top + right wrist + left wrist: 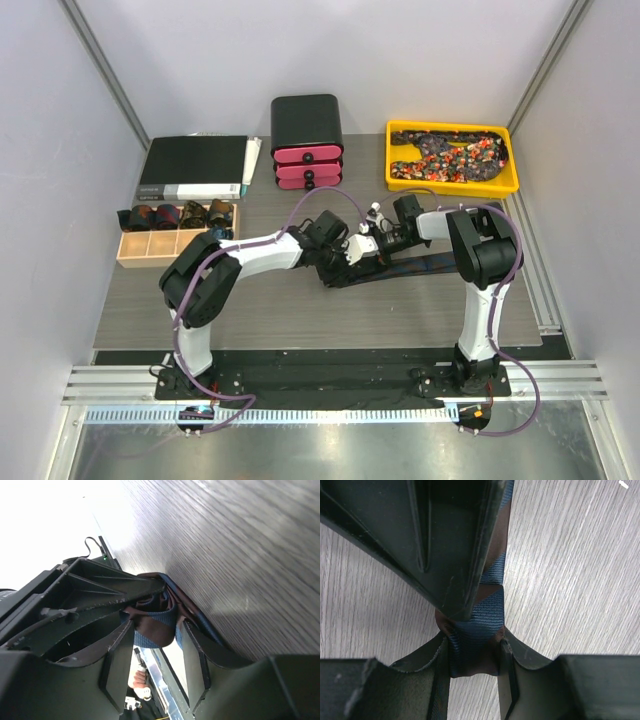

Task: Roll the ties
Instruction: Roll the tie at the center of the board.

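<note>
**Centre of the table [300, 310]: a shared tie**

Far left in the overhead view I see a wooden box [135, 262] with rolled ties [165, 215] along its rear row. A black folder [193, 167] lies behind it. Moving right, my left gripper [338, 260] and right gripper [372, 246] meet nose to nose at mid-frame on a dark blue tie [425, 262]. Its loose length trails flat across the table toward the right arm. Behind them, at top centre, stands a black drawer box [307, 125] with pink fronts. At upper right a yellow tray [452, 186] holds patterned ties [450, 155] in a heap.

On the left wrist view, the left gripper [474, 652] is clamped on the dark blue tie [487, 612]. Bunched fabric fills the gap and touches both fingers [507, 680], and a finger of the other gripper crosses the upper left of the frame. On the right wrist view, the right gripper [156, 632] is closing on a fold of the same tie, with fabric between both pads [192, 665]. The left gripper's finger reaches in from the left.
</note>
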Robot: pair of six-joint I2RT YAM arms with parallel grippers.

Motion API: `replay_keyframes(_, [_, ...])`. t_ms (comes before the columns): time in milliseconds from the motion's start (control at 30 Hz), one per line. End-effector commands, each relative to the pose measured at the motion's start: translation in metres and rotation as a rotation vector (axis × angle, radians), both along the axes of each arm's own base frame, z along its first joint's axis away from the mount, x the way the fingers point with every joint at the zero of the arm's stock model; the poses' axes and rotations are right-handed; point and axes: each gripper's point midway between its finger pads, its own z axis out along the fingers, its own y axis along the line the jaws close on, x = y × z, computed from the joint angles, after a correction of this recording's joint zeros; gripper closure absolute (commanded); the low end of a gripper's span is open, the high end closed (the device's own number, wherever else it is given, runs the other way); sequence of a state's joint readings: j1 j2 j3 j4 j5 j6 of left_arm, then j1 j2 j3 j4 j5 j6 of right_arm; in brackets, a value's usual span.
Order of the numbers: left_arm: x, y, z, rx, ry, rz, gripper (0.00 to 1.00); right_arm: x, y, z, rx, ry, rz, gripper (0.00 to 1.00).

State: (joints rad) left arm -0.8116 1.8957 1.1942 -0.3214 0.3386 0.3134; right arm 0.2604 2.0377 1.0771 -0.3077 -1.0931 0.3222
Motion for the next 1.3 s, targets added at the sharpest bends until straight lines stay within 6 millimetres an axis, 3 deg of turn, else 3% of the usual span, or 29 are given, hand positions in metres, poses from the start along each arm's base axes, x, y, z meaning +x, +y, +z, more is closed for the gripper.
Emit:
replay_keyframes(0, [-0.021,0.026,-0.034,0.148,0.094,0.029,0.75,0.005,0.01,0.015,0.046,-0.038,0.008,0.54])
replay_keyframes(67, [-0.022,0.026,-0.035,0.153,0.094,0.027,0.75,0.003,0.01,0.014,0.038,-0.048,0.023,0.57])
replay_keyframes(167, [-0.021,0.026,-0.035,0.157,0.088,0.031,0.74,0.001,0.01,0.008,0.026,-0.052,0.039,0.82])
replay_keyframes(333, [-0.017,0.028,-0.035,0.136,0.07,0.061,0.67,-0.002,0.005,-0.005,0.012,-0.022,0.044,0.99])
replay_keyframes(467, [-0.017,0.03,-0.032,0.067,0.061,0.108,0.53,0.001,-0.003,-0.013,-0.004,-0.022,0.03,0.99])
replay_keyframes(533, [0.001,0.018,-0.008,-0.077,0.004,0.168,0.39,-0.001,-0.005,-0.019,-0.009,-0.029,0.041,0.99])
replay_keyframes(567, [-0.007,0.026,-0.015,-0.096,0.019,0.181,0.31,-0.002,-0.006,-0.021,-0.008,-0.028,0.044,0.99])
replay_keyframes(600, [-0.008,0.023,-0.01,-0.153,0.027,0.171,0.13,-0.002,-0.006,-0.023,-0.008,-0.044,0.053,0.99])
replay_keyframes(633, [0.001,0.011,0.009,-0.245,-0.028,0.173,0.11,-0.002,-0.008,-0.027,-0.01,-0.042,0.055,0.99])
replay_keyframes(700, [-0.004,0.014,0.008,-0.307,-0.028,0.181,0.08,-0.002,-0.009,-0.032,-0.021,-0.053,0.063,0.99])
replay_keyframes(733, [0.008,0.0,0.033,-0.44,-0.093,0.19,0.07,-0.002,-0.009,-0.036,-0.022,-0.065,0.072,0.99])
replay_keyframes(767, [-0.001,0.007,0.024,-0.469,-0.085,0.199,0.05,-0.003,-0.009,-0.04,-0.023,-0.064,0.076,0.99])
replay_keyframes(800, [-0.001,0.006,0.029,-0.516,-0.116,0.187,0.0,-0.003,-0.009,-0.042,-0.023,-0.064,0.078,0.99])
replay_keyframes(900, [0.003,-0.004,0.032,-0.62,-0.129,0.196,0.0,-0.005,-0.011,-0.051,-0.036,-0.05,0.082,0.99])
replay_keyframes(1067, [0.007,-0.016,0.014,-0.634,-0.126,0.167,0.01,-0.005,-0.012,-0.057,-0.045,-0.039,0.081,0.99])
replay_keyframes(1167, [0.009,-0.02,0.007,-0.616,-0.148,0.143,0.21,-0.003,-0.011,-0.058,-0.042,-0.034,0.079,0.99])
replay_keyframes(1200, [0.01,-0.019,0.0,-0.595,-0.149,0.145,0.35,-0.003,-0.011,-0.058,-0.041,-0.03,0.077,0.99])
replay_keyframes(1267, [0.011,-0.017,-0.004,-0.551,-0.159,0.126,0.51,0.0,-0.01,-0.053,-0.037,-0.043,0.074,0.99])
